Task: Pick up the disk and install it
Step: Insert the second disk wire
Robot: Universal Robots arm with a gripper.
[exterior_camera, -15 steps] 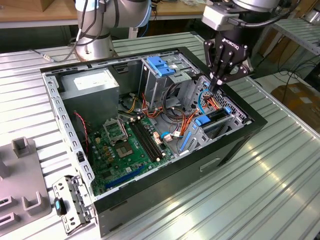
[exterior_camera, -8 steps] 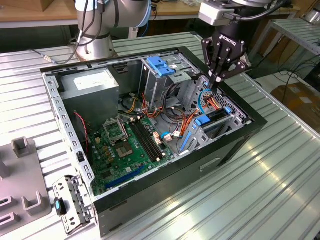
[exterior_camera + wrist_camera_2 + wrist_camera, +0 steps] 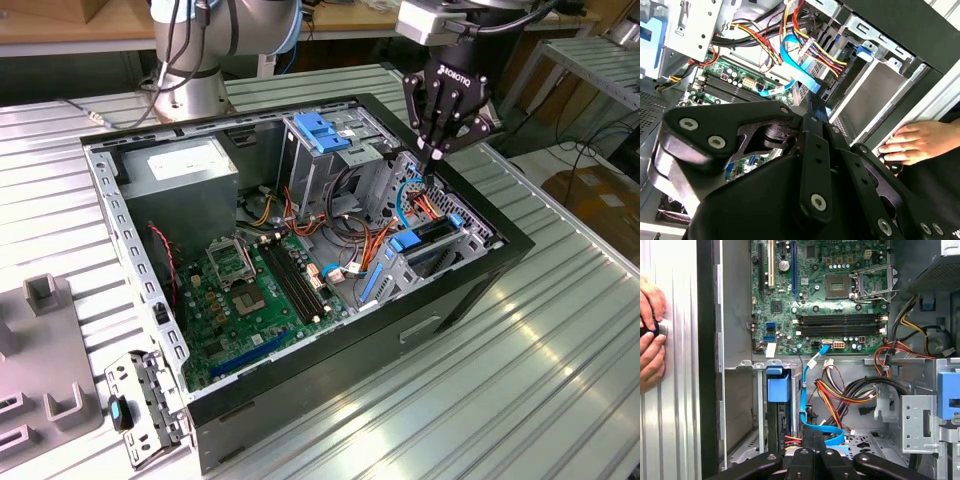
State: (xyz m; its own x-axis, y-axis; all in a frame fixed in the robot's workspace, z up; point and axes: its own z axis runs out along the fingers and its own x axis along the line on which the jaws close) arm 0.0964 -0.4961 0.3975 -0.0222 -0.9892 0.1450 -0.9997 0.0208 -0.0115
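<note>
Disk (image 3: pixel 432 238) stands on edge in the drive bay at the exterior view's right end of the open computer case (image 3: pixel 300 400), blue rails showing at its top. It looks seated, though how deep it sits cannot be judged. The gripper (image 3: pixel 436 160) hangs just above the bay, fingers pinched together on nothing visible. Its tip sits close to the blue ribbon cable (image 3: pixel 402 195); a sideways move could snag it.

In the second wrist view the gripper (image 3: pixel 816 107) blocks much of the bay, so whether the fingertips touch the drive is hidden. A person's hand (image 3: pixel 910 142) is over the table beside the case, which is a pinch risk if the arm swings that way.

In the first wrist view the disk (image 3: pixel 781 415) appears edge-on as a dark strip under its blue tab, its label out of sight. The closed gripper (image 3: pixel 812 455) is beside the ribbon cable (image 3: pixel 804 390) and the coloured wire bundle (image 3: pixel 840 395), which could be dragged or unplugged
</note>
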